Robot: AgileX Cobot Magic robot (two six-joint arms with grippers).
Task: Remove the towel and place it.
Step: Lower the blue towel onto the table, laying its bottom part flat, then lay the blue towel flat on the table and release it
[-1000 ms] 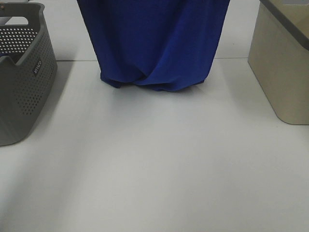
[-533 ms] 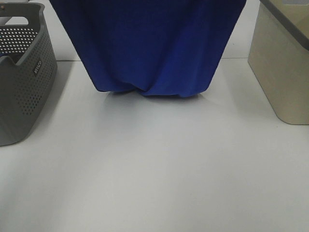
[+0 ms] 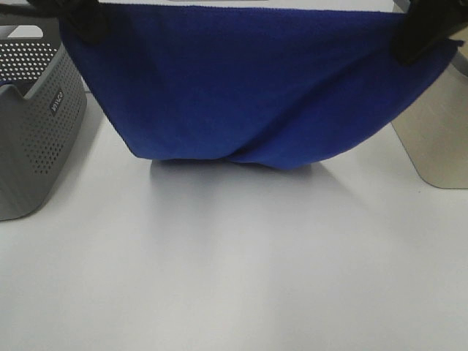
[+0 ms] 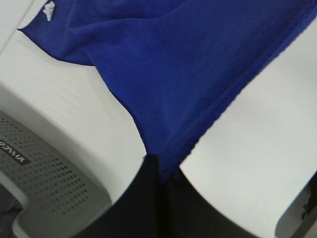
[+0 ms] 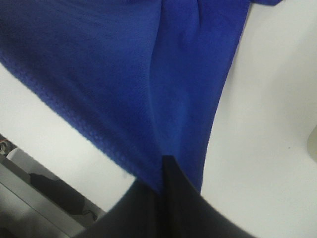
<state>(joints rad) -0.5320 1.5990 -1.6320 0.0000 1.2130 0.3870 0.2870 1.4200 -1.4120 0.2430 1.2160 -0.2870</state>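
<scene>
A small dark label [image 3: 57,101] with white capital letters is carried on the side wall of the grey perforated plastic basket [image 3: 29,146]. The letters are too small to be read from the high view, and in the left wrist view the label is cut off by the frame edge. A small white tag [image 4: 48,10] is seen at one corner of the royal-blue plush towel [image 4: 188,74] (its marking cannot be made out).

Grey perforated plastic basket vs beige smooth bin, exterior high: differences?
The grey perforated plastic basket has hole-dotted walls and a small label; the beige smooth-walled bin is plain. The basket stands left, the bin right. Both sit on the white table, flanking the royal-blue towel.
</scene>
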